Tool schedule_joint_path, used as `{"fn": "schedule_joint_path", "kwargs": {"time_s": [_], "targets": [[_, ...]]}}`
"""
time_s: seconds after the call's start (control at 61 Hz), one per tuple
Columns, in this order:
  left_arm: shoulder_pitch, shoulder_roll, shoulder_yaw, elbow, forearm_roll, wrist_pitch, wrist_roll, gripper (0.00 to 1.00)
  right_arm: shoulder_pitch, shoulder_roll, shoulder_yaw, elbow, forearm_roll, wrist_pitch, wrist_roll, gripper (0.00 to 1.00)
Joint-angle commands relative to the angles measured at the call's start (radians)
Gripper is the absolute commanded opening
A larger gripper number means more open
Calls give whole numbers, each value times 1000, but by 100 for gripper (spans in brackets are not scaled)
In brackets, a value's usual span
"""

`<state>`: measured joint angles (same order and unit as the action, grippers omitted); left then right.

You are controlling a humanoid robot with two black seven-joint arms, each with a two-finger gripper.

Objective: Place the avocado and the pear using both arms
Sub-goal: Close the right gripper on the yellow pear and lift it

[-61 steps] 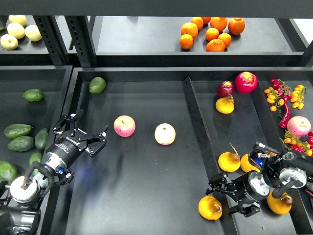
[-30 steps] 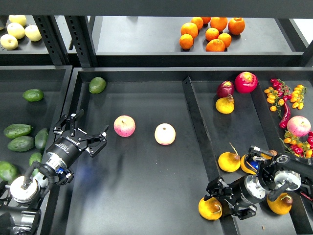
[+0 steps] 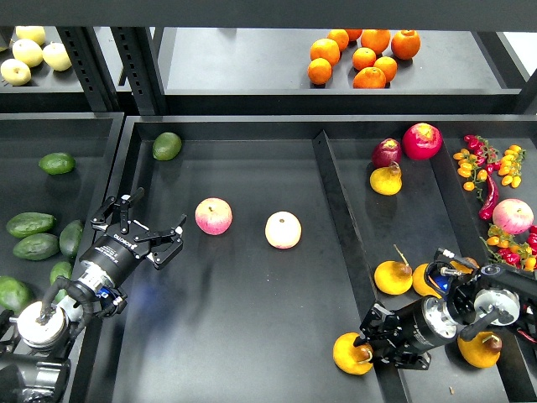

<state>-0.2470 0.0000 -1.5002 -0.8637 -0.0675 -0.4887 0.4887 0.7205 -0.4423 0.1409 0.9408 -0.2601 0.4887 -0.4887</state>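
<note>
The pear [image 3: 349,353], yellow-orange with a brownish blotch, lies at the front right of the middle tray [image 3: 252,319]. My right gripper [image 3: 375,341] is at its right end, fingers nearly closed; no firm hold shows. My left gripper [image 3: 151,220] is open and empty over the middle tray's left edge. Several dark green avocados lie in the left tray; the nearest [image 3: 71,238] is just left of my left gripper, and others [image 3: 29,224] lie further left. A lighter, rounder avocado [image 3: 167,145] sits at the middle tray's back left.
Two pink-yellow apples [image 3: 214,216] [image 3: 284,229] lie mid-tray. A divider wall [image 3: 336,210] separates the right tray, which holds more pears [image 3: 393,277], red fruit [image 3: 422,140] and chillies. Oranges [image 3: 365,54] and pale apples [image 3: 33,52] sit on the back shelf.
My right gripper has moved left and down onto the pear, and the pear has shifted slightly left. The left arm has not moved.
</note>
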Motion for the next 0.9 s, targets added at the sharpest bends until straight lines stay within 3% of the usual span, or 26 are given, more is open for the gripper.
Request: {"fn": "schedule_joint_path", "kwargs": {"time_s": [0.0, 0.279, 0.705, 0.885], "targets": [[0, 0, 0, 2, 0, 0, 0, 99, 25, -7, 6, 10, 36, 0, 0, 10], [2, 0, 0, 2, 0, 0, 0, 99, 134, -29, 6, 19, 140, 0, 0, 11], [2, 0, 0, 9, 0, 0, 0, 99, 169, -243, -3, 47, 326, 0, 0, 12], [2, 0, 1, 6, -2, 0, -50, 99, 122, -306, -3, 47, 326, 0, 0, 12]]}}
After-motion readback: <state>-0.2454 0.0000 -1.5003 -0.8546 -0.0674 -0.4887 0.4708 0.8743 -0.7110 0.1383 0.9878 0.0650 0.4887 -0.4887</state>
